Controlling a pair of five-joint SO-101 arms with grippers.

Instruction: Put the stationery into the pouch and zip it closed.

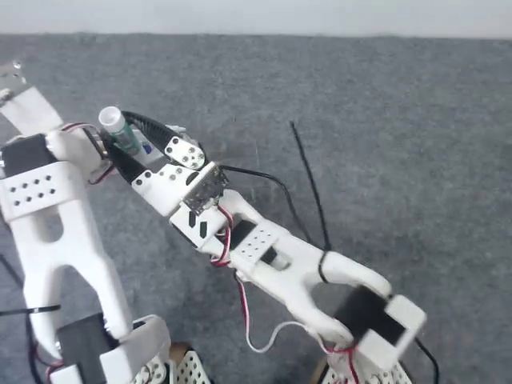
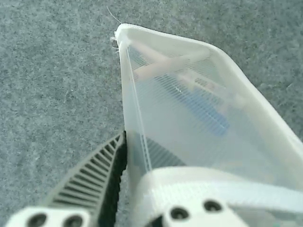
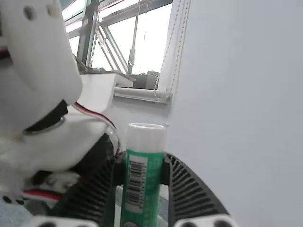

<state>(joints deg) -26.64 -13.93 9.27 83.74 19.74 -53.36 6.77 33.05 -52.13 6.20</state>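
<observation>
A translucent mesh pouch [image 2: 199,123] hangs over the grey cloth, and my left gripper [image 2: 135,189] is shut on its edge near the zip seam. Inside it lie a whitish pen [image 2: 165,66] and a blue item [image 2: 210,116]. A green glue stick [image 3: 141,179] with a white cap stands upright between the black ribbed fingers [image 3: 187,189] of my right gripper [image 3: 142,201], which is shut on it. From above, the glue stick [image 1: 120,130] sits in the right gripper [image 1: 132,146], close beside the left arm [image 1: 48,188].
Grey cloth [image 1: 384,120] covers the table. A thin black cable [image 1: 308,180] runs across it right of the arms. A white wall and a window [image 3: 128,42] lie behind the glue stick in the right wrist view.
</observation>
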